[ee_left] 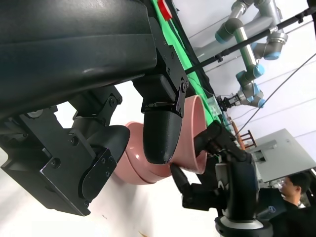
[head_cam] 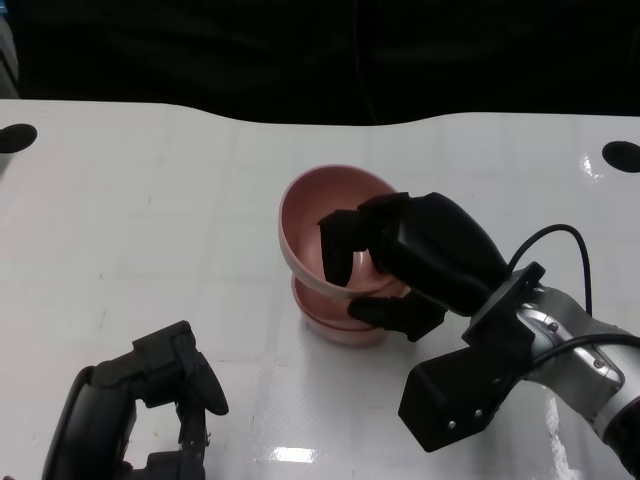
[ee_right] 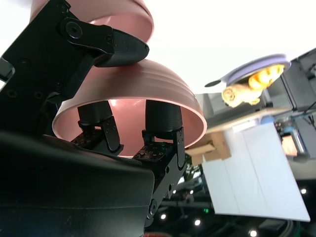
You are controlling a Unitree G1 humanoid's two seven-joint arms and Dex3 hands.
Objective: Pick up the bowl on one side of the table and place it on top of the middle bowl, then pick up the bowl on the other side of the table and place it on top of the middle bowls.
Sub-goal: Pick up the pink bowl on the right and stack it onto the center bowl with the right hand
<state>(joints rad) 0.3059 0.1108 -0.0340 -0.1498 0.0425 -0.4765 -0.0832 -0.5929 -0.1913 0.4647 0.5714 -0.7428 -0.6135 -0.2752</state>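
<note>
A pink bowl is tilted toward me over the pink bowl stack at the table's middle. My right hand grips its near rim, with fingers inside and the thumb under the outer wall. The right wrist view shows those fingers inside the held bowl, with the lower bowl beyond. My left hand rests low at the near left, holding nothing, fingers closed. The left wrist view shows the tilted bowl, the stack and my right hand past my own left hand's fingers.
White table with a dark round fitting at the far left and another at the far right. Beyond the far edge it is dark. In the left wrist view a person is beside the table.
</note>
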